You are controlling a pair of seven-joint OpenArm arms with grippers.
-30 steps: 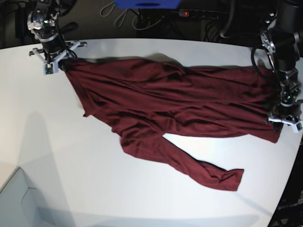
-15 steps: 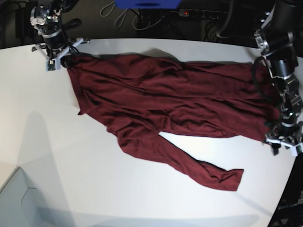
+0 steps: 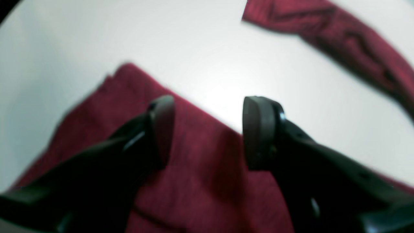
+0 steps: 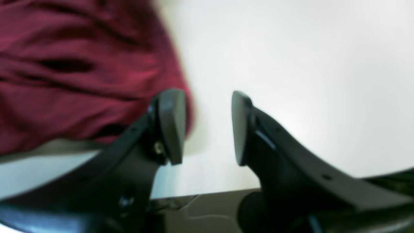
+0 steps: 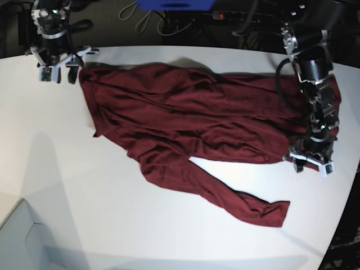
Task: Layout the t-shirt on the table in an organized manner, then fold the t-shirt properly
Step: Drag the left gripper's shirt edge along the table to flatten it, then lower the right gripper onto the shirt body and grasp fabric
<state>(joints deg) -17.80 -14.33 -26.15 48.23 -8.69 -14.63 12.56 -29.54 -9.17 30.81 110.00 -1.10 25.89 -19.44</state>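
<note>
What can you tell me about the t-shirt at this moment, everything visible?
The t-shirt is plain dark maroon, thin soft fabric, long-sleeved, no print. It lies wrinkled and spread crosswise on the white table, not folded. One sleeve trails toward the near edge. The open right gripper sits just beside one end; the open left gripper is over the other end. Neither grips the cloth.

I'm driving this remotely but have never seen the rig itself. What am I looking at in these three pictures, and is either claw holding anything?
The base view looks down on a white table with two robot arms. A dark red t-shirt lies spread but wrinkled, one long sleeve trailing toward the near edge. The other two pictures come from cameras on the arms' wrists, looking past their own claws. The left gripper is open above a corner of the cloth, holding nothing. The right gripper is open too, beside the shirt's edge, with bare table between its fingers.
</note>
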